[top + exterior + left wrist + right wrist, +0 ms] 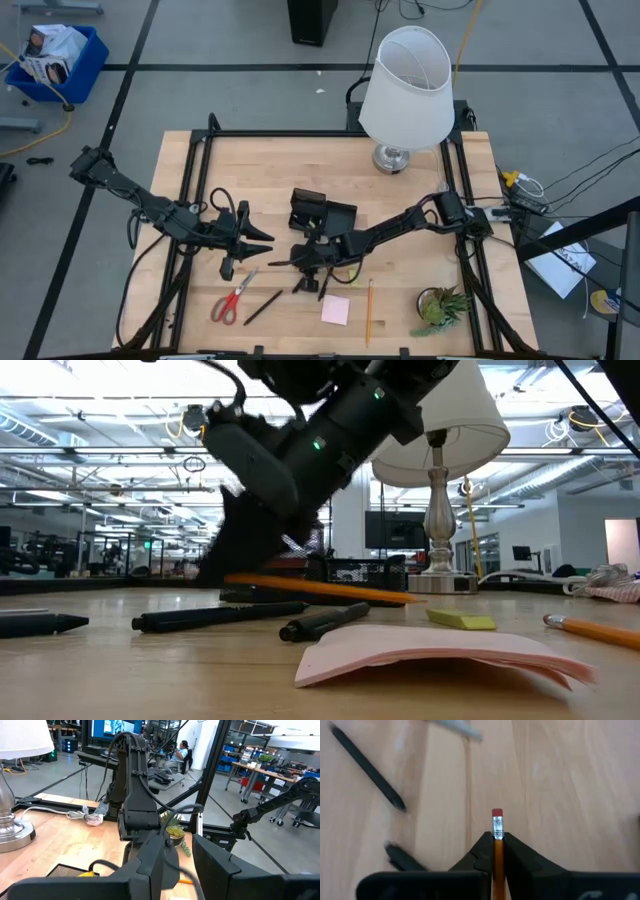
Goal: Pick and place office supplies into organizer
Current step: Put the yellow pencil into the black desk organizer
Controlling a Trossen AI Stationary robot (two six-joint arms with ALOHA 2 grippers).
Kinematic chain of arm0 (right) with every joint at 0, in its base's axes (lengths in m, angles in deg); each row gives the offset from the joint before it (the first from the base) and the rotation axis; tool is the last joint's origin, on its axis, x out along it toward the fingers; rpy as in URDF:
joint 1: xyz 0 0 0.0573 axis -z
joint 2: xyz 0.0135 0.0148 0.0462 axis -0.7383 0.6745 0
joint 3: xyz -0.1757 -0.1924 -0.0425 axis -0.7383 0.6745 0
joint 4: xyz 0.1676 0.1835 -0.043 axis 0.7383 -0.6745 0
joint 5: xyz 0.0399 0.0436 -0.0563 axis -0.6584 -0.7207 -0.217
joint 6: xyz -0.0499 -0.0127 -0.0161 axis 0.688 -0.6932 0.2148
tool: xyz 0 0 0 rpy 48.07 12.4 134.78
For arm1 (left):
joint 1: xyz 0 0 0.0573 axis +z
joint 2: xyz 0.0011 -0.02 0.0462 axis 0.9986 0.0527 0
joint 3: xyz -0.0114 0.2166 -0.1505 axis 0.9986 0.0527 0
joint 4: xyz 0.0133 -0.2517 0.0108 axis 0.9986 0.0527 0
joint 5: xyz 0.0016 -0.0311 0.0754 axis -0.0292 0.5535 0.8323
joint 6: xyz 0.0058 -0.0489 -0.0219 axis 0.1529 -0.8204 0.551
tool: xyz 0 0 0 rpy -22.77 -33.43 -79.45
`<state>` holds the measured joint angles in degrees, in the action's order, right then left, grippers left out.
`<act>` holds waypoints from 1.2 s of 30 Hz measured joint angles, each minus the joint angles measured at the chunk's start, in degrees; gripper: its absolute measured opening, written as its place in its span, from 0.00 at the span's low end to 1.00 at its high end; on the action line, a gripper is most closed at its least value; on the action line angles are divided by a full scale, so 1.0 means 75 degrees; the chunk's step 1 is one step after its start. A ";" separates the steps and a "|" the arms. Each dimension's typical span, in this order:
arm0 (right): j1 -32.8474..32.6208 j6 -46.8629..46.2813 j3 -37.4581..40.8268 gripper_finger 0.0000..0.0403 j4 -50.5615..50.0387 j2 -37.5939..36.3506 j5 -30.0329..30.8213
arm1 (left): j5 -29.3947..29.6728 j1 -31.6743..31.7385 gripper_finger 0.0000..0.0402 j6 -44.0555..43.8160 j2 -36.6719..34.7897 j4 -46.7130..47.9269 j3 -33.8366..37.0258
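Right tool clamps an orange pencil for the organizer

High view: the right tool sits low on the wooden bench, just before the black compartmented organizer; the left tool waits nearby, part-open and empty. Right wrist view: an orange wooden pencil is pinched near its eraser, already lifted off the bench.

Bench: light wood slats, black frame rails along its edges. Floor: grey, crossed by dark tape lines. Blue bin on the floor, far left of the bench. Dark box on the floor beyond the far edge. White-shaded lamp with metal base at the far edge, right of centre. Low view: open hall, ceiling trusses, strip lights, monitors far behind. A seated person shows far off.
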<state>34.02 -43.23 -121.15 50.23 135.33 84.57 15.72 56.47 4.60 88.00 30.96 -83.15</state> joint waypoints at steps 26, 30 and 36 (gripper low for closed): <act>0.0481 0.3478 -0.0004 0.05 0.2028 -0.1503 0.2867 | -0.0122 -0.1399 0.26 0.1098 -0.0850 -0.0075 -0.0003; 0.0814 0.4194 -0.0004 0.05 0.2816 -0.1503 0.2846 | -0.0122 -0.1499 0.26 0.1143 -0.0900 -0.0009 -0.0003; 0.1543 0.4421 0.0018 0.05 0.3161 -0.1503 0.2222 | -0.0125 -0.1509 0.26 0.0972 -0.0909 0.0102 -0.0003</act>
<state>45.59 -10.07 -121.02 73.94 124.06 101.24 14.78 45.15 11.89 81.19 31.73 -83.17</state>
